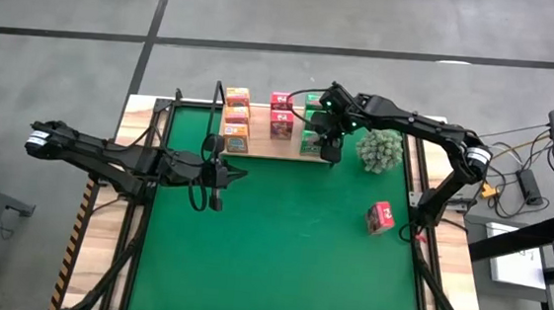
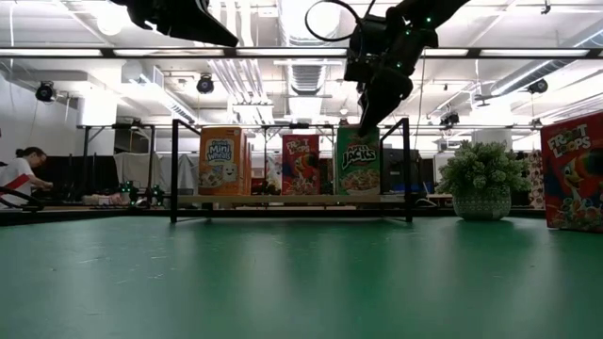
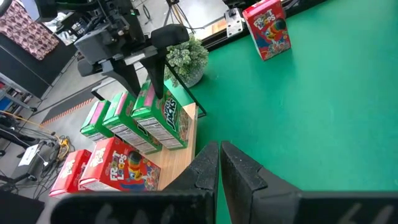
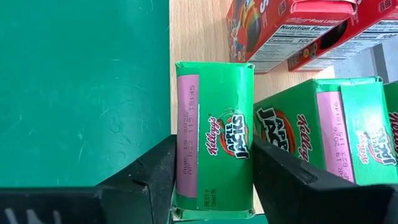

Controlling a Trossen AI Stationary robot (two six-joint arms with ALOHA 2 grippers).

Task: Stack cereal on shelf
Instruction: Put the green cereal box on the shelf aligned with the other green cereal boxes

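Note:
Orange point(image 1: 237, 112), pink point(image 1: 281, 116) and green point(image 1: 312, 113) cereal boxes stand upright in rows on the wooden shelf point(image 1: 257, 153) at the mat's far edge. My right gripper point(image 4: 214, 144) hangs over the nearest green box point(image 4: 214, 93), open, one finger on either side of its top. That box stands on its bottom on the shelf board point(image 2: 283, 200). One more pink box point(image 1: 380, 218) stands on the mat at the right. My left gripper point(image 1: 226, 176) hovers shut over the mat's left part, holding nothing. My right gripper comes from above, slanting down, with its fingers point(image 4: 155, 168) beside the two broad faces of the green box at its top end point(image 4: 186, 124). Whether they touch the box, I cannot tell. The box stands upright on the shelf.
A fuzzy plant ball in a pot point(image 1: 380, 150) sits just right of the shelf, close to my right arm. Black wire uprights point(image 2: 173, 169) stand at the shelf's ends. The green mat point(image 1: 279, 254) lies open toward the near edge.

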